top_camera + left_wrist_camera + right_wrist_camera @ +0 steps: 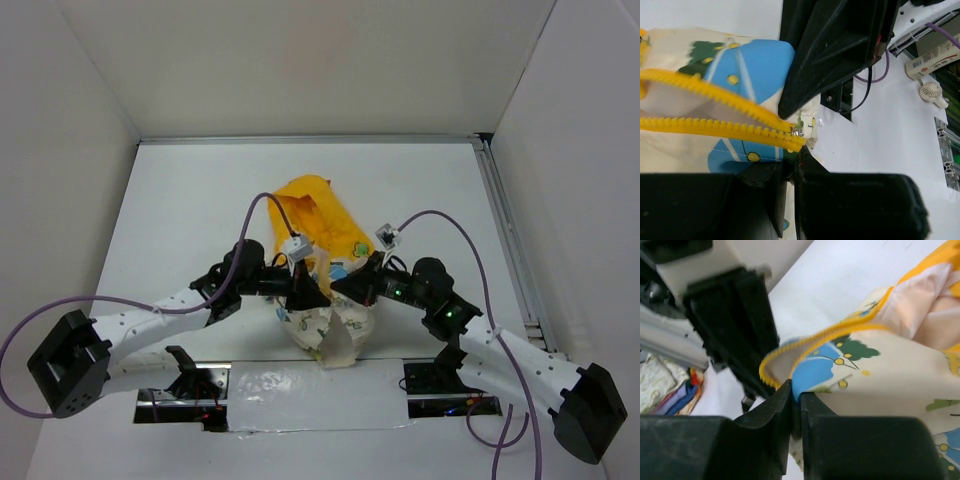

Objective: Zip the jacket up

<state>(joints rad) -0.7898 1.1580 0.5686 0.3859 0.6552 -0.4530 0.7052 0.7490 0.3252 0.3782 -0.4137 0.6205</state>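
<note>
1. Nearer than the jacket: shiny foil strip taped along the table's front edge.
2. Jacket itself: bunched mid-table, cream printed end nearest, yellow hood farthest.
3. At the jacket's left side: left gripper, jaws narrow, pinching cream fabric just under the zipper bottom end. Yellow teeth rows are split apart and meet only at that end.
4. At its right side: right gripper, jaws nearly closed on the teeth-edged front panel.
5. Around the jacket: white matte tabletop. Metal rail well right of it, along the table edge.
6. Beyond the jacket: plain white walls on three sides.
</note>
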